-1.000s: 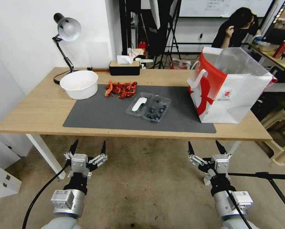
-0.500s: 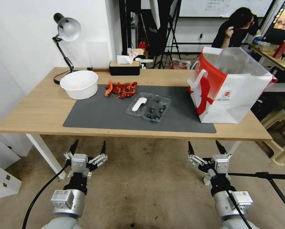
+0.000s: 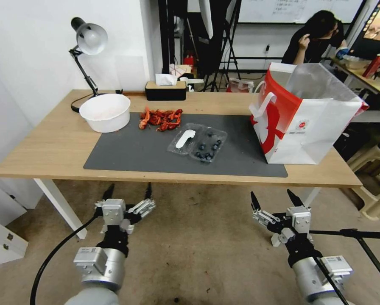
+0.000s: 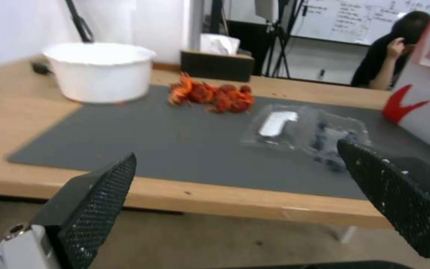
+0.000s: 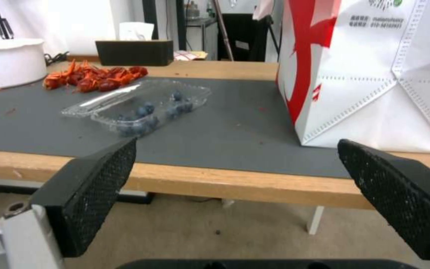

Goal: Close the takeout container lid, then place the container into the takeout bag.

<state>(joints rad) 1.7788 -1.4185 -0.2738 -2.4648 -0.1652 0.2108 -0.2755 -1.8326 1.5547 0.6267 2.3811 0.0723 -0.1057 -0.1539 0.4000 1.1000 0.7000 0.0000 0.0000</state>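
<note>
Two end effectors, left (image 3: 128, 191) and right (image 3: 273, 199), fingers spread, one unclosed takeout container (image 3: 198, 142), one takeout bag (image 3: 306, 120)

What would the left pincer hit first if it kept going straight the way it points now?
Probably nothing at the table's front edge; the open left pincer sits above and short of it, aimed toward the takeout container. Depth is unclear.

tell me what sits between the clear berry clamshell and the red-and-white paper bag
Nothing: in the head view only bare dark grey mat separates the open clear plastic clamshell from the red-and-white paper bag.
</note>
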